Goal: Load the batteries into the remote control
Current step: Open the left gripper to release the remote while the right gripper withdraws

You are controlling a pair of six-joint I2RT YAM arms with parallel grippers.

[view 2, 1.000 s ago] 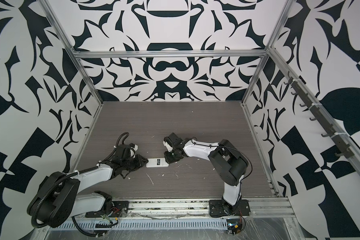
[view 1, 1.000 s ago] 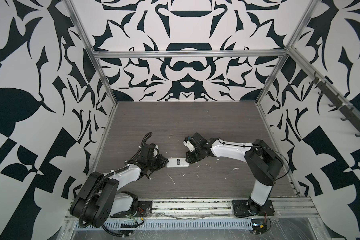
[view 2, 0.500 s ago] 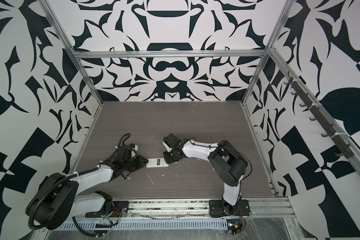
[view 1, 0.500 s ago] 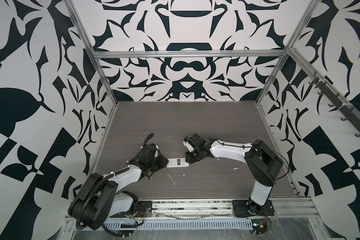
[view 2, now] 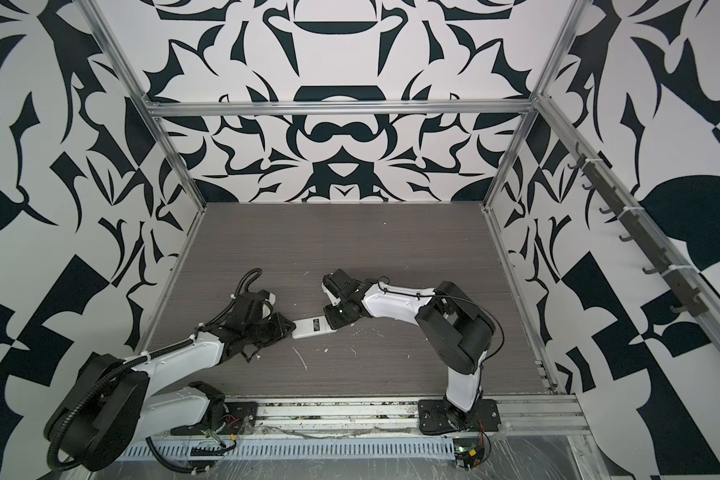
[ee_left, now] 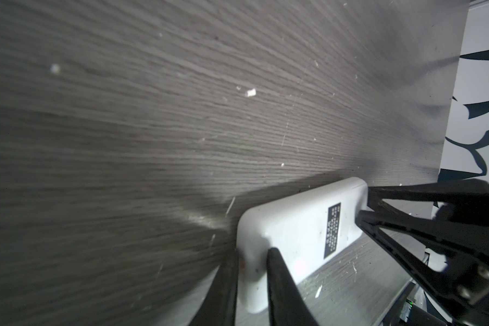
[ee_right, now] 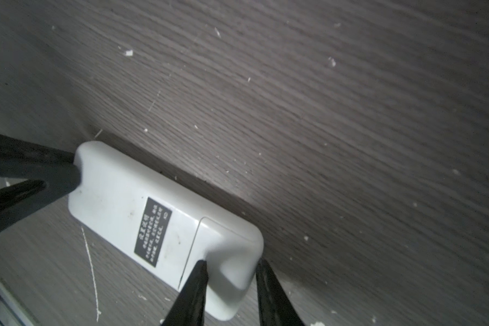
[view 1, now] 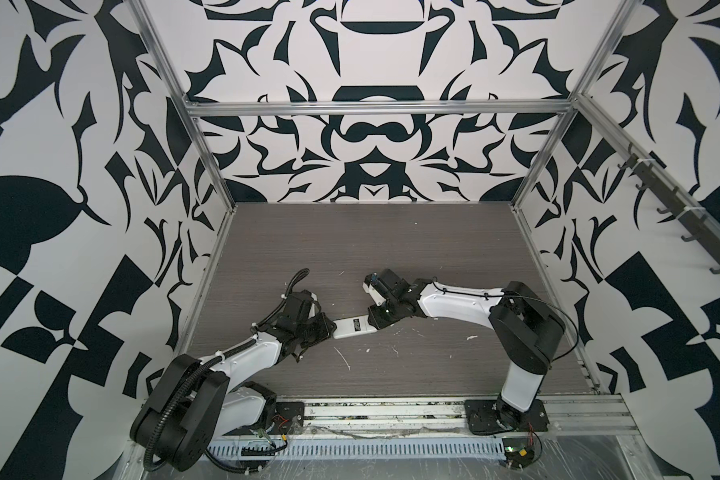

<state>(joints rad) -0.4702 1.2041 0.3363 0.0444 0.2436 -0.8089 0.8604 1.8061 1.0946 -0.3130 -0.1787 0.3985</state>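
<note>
The remote control (view 1: 352, 328) (view 2: 310, 326) is held just above the dark table between my two grippers, with its plain white back and black label (ee_right: 152, 232) facing up. My left gripper (ee_left: 251, 254) (view 1: 332, 328) is shut across the thickness of one end. At the other end, where a cover seam crosses the back, my right gripper (ee_right: 230, 264) (view 1: 373, 322) has one finger over the back and one along the edge. Whether the right gripper presses on the remote does not show. No batteries are in view.
White flecks and scraps lie scattered on the wood-grain table (view 1: 391, 249), among them a long thin streak (view 1: 344, 358) just in front of the remote. An aluminium rail (view 1: 391, 411) runs along the front edge. Patterned walls close in the other three sides.
The left wrist has shifted slightly. The remote has turned slightly between the two grippers.
</note>
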